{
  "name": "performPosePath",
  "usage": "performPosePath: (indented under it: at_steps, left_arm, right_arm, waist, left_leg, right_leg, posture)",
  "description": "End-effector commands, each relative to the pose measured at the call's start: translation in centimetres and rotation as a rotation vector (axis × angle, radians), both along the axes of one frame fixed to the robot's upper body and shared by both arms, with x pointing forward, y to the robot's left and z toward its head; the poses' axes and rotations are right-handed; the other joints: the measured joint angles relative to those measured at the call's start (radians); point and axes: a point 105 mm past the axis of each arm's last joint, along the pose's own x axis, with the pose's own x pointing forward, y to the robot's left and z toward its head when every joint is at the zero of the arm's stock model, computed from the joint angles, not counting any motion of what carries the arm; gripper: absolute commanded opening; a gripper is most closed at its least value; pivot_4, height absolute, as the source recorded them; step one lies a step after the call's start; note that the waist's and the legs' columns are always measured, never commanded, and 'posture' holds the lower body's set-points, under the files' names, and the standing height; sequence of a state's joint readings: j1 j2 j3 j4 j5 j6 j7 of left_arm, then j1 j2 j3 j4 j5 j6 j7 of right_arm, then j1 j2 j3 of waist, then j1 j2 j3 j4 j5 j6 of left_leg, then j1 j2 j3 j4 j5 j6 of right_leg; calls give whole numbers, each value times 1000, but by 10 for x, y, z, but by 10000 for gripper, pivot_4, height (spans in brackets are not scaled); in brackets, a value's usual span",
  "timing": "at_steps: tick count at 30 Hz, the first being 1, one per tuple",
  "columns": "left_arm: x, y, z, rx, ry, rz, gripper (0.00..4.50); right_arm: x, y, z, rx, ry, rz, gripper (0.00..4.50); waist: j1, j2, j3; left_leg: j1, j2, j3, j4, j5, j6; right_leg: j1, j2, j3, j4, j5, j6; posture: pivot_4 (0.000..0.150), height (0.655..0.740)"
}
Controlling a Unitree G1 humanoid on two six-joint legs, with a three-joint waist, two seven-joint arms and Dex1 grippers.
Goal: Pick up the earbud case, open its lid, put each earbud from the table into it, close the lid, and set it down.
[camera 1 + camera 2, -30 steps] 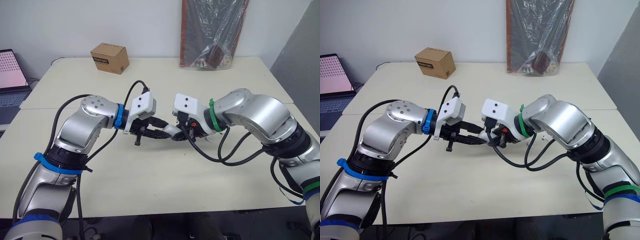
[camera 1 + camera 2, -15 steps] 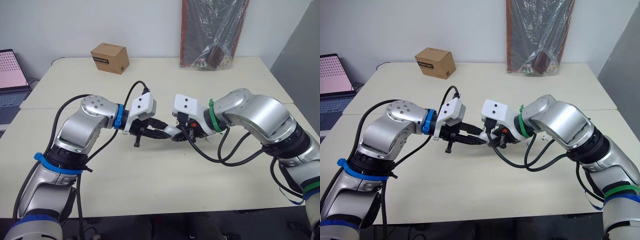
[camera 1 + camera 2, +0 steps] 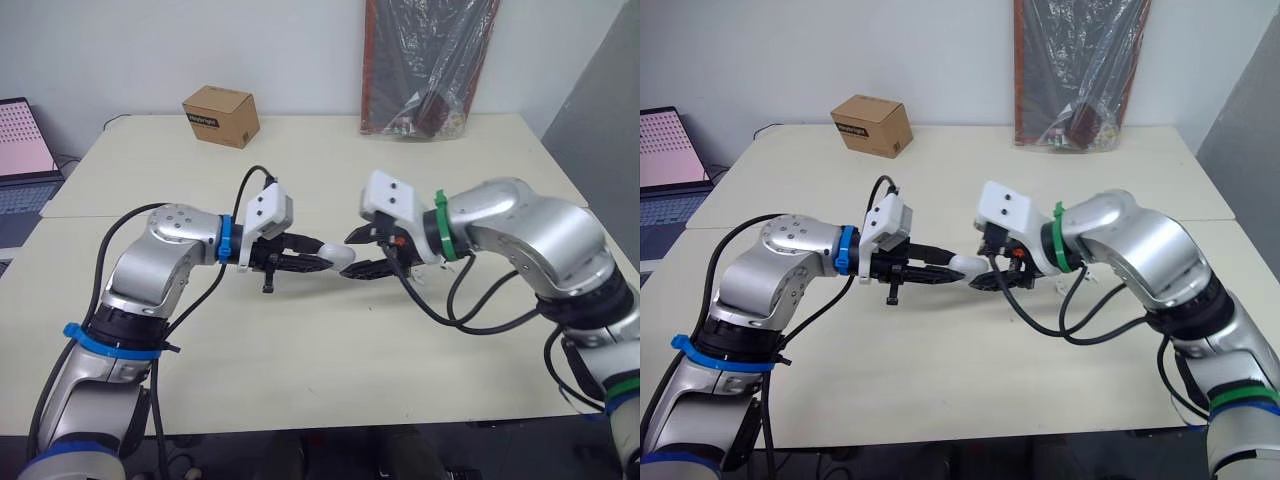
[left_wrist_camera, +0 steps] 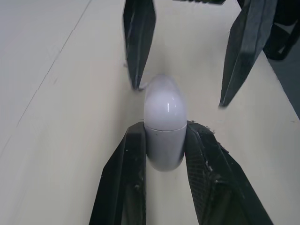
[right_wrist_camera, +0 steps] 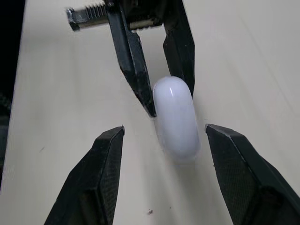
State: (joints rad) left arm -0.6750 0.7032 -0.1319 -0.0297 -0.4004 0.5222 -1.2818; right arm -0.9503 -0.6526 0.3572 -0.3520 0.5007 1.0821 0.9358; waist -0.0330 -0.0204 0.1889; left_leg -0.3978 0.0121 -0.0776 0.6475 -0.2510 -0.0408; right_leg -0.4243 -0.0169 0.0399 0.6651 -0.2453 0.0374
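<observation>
white earbud case [image 4: 163, 110] clamped by its base in left gripper [image 4: 164, 126], above the table [image 3: 300, 350], lid end offered to right gripper [image 5: 164, 131], spread apart astride it, likely to open the lid.

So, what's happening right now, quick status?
Left claw shut on the small glossy white earbud case, lid closed. Right claw open, fingers either side of its free end, not touching. Nothing blocking.

Looks like a lab or office room, tbh: plain pale tables [image 3: 300, 340] are pushed together against a bare white wall [image 3: 150, 40], a laptop [image 3: 22, 150] is left open at one side, a cardboard box [image 3: 221, 116] is parked at the back, and a plastic-wrapped panel [image 3: 425, 60] is leaned on the wall.
</observation>
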Motion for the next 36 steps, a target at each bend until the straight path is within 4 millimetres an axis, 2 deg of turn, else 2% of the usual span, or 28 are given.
performPosePath:
  at_steps: [1, 5, 12, 21, 28, 36]
  left_arm:
    - [0, 4, 12, -85, -45, 0, 7858]
    - [1, 1, 11, -195, -53, -23, 7858]
    - [2, 4, 2, -227, -105, -58, 7858]
    - [7, 4, 8, -285, -172, -75, 7858]
    - [0, 2, 16, -325, -143, -115, 7858]
    - [-6, 2, 16, -308, -124, -139, 7858]
  right_arm:
    - [-12, 3, 17, 128, -52, 49, 28549]
    - [-10, 4, 15, 222, -51, 11, 28549]
    - [-2, 1, 20, 332, -71, -65, 28549]
    - [0, 4, 13, 348, -53, -90, 28549]
    - [7, 4, 6, 341, -29, -121, 28549]
    - [12, 3, 3, 337, -11, -139, 28549]
  waist:
    - [0, 0, 0]
    - [1, 0, 0]
    - [0, 0, 0]
    - [0, 0, 0]
    - [0, 0, 0]
    - [0, 0, 0]
  left_leg:
    - [0, 0, 0, 0, 0, 0]
    - [1, 0, 0, 2, 0, 0]
    - [2, 0, 0, 3, 0, 0]
    - [2, 0, 0, 3, 0, 0]
    - [2, 0, 0, 3, 0, 0]
    - [2, 0, 0, 3, 0, 0]
  right_leg:
    - [0, 0, 0, 0, 0, 0]
    - [1, 0, 0, 1, 0, 0]
    - [2, 0, 0, 2, 0, 0]
    - [2, 0, 0, 2, 0, 0]
    - [2, 0, 0, 2, 0, 0]
    - [2, 0, 0, 2, 0, 0]
  posture:
    - [1500, 7400]
    - [1500, 7400]
    - [1500, 7400]
    - [1500, 7400]
    - [1500, 7400]
    - [1500, 7400]
